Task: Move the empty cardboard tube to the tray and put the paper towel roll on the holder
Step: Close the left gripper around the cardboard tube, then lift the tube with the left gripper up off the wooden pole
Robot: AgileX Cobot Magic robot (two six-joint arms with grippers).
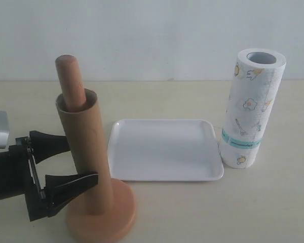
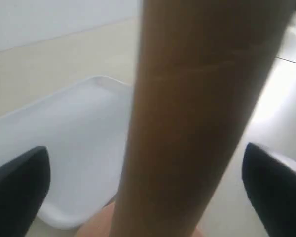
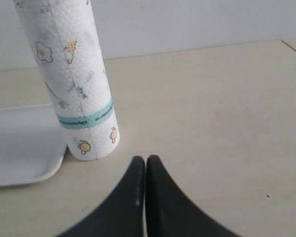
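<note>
On the left of the desk [image 1: 243, 212], the long brown hollow cardboard tube [image 1: 86, 147] sits slipped over the tall dowel of the light orange-brown wooden holder [image 1: 104, 220]. It leans so that the round dowel top pokes out against one side of its mouth. We see the left jaws apart, one on each side of the tube's lower half. In the left wrist view both black pads stand clear of the cardboard, so nothing is clamped yet.

That lean is our main worry. If the jaws close and pull along the wrong line, we judge that the tube could bind on the dowel. The holder would then drag or tip, and its disc base is near the corner of the shallow white rectangular plastic tray [image 1: 164, 149]. Too hard a squeeze could also flatten the hollow wall, while too soft a one may let the tube slide back down. Once laid in the tray, the round tube may roll against the low rim or over it.

Over on the right, the thick white printed paper towel roll [image 1: 251, 109] stands upright just beside the tray's edge. The right jaws are pressed together, raised and near the roll. A careless sweep there could topple it.
</note>
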